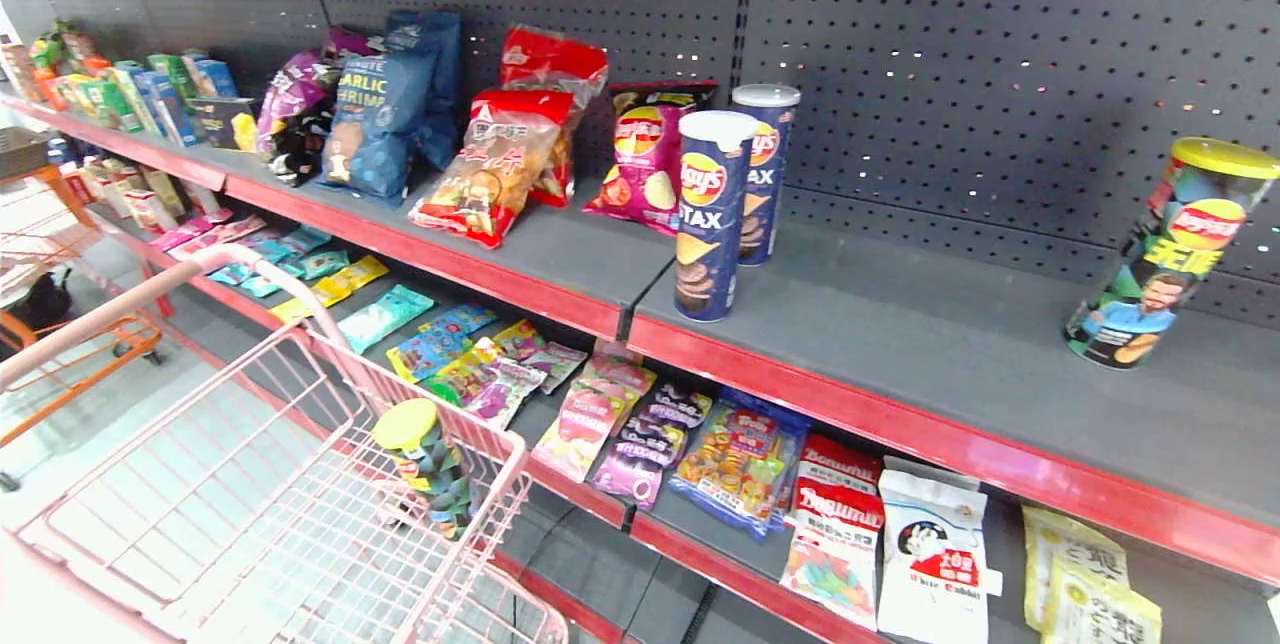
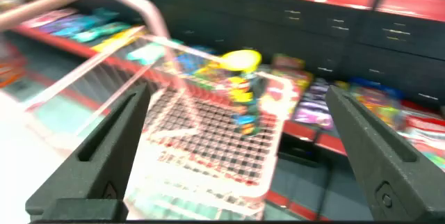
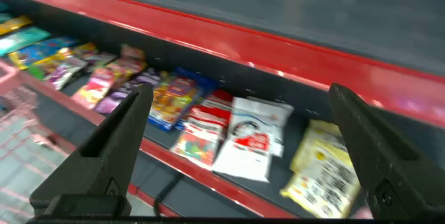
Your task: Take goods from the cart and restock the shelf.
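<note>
Yellow-lidded multicolour cylindrical chip canister (image 1: 425, 464): upright, long axis vertical, lid up, in corner of pink wire cart (image 1: 120, 309) nearest grey red-edged shelf (image 1: 900, 344). Matching canister (image 1: 1165, 254) on shelf. Left gripper (image 2: 236, 102), right gripper (image 3: 240, 99): spread wide, holding nothing.

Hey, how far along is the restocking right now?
Looks done: one yellow-lidded can stands on the upper shelf, right of two blue cans. In hand: nothing; the left gripper and right gripper have open, empty jaws. Left: a matching can stands in the cart.
</note>
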{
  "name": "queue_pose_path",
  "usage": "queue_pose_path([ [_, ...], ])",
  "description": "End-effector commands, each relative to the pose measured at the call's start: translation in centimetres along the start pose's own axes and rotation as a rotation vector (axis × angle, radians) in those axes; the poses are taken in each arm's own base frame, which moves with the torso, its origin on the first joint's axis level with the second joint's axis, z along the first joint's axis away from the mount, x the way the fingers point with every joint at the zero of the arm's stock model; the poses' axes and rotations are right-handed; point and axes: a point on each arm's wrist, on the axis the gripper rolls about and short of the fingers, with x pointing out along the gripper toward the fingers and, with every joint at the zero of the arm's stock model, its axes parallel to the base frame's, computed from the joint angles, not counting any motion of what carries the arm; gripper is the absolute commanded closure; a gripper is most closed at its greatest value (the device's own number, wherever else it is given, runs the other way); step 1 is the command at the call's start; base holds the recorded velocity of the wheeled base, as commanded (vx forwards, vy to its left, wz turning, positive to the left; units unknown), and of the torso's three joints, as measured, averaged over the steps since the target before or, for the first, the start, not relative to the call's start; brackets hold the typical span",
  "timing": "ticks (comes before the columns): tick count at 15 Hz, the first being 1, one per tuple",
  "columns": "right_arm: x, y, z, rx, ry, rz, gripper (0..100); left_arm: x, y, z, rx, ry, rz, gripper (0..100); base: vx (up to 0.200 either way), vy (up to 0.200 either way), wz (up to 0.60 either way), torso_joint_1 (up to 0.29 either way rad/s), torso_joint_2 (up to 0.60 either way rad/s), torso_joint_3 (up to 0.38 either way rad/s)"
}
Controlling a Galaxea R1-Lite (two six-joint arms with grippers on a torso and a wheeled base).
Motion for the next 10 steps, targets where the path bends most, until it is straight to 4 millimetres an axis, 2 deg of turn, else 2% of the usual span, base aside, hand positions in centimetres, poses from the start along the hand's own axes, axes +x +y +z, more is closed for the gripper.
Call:
queue_pose_path([
  [1,0.01,0.0,0.0,0.0,0.001,0.001,0,0.0,0.0,0.0,0.0,0.0,0.0,0,0.0,0.0,0.0,0.0,0.0,0.0],
  [5,0.01,0.0,0.0,0.0,0.001,-0.001,0,0.0,0.0,0.0,0.0,0.0,0.0,0,0.0,0.0,0.0,0.0,0.0,0.0],
  [10,0.01,0.0,0.01,0.001,0.0,-0.001,0,0.0,0.0,0.0,0.0,0.0,0.0,0,0.0,0.0,0.0,-0.141,0.36,0.204],
])
